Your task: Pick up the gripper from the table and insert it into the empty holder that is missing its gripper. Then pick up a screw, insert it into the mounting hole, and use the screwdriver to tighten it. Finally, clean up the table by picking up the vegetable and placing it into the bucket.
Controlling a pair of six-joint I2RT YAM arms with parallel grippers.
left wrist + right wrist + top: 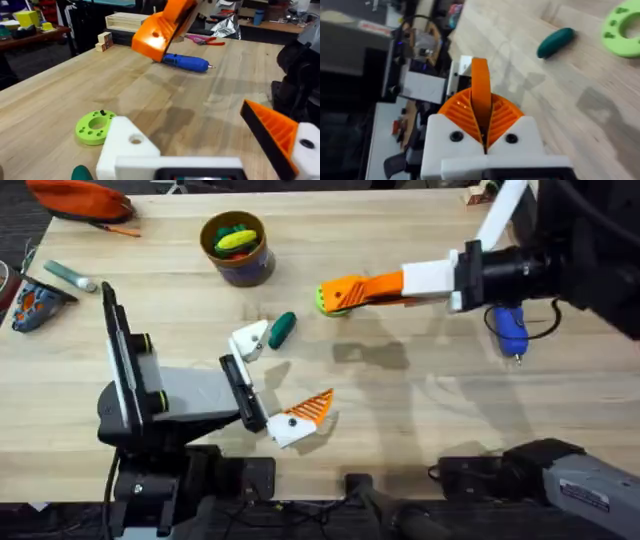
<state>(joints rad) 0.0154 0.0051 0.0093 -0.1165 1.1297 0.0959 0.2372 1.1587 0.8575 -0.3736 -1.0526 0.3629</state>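
Right gripper (pixel 481 112) clamped on the small orange plastic finger piece (pixel 480 75), above the table centre.

The white fingers with orange ribbed pads are pressed together on the finger piece, which stands up between them. It looks a light, rigid moulding with smooth faces that could twist in the grasp; best held low on its flat sides, the mating end left free. Just below lies the flat green plastic ring (pixel 325 298), and near it the dark green oblong toy vegetable (pixel 283 328). Further off, the left gripper (pixel 280 378) stands wide apart: one finger is the bare white wedge-shaped holder (pixel 250 340), the other has its pad. The blue cylindrical screwdriver (pixel 510 330) lies under the right arm; the round purple-brown bucket (pixel 258 272) sits at the far side.
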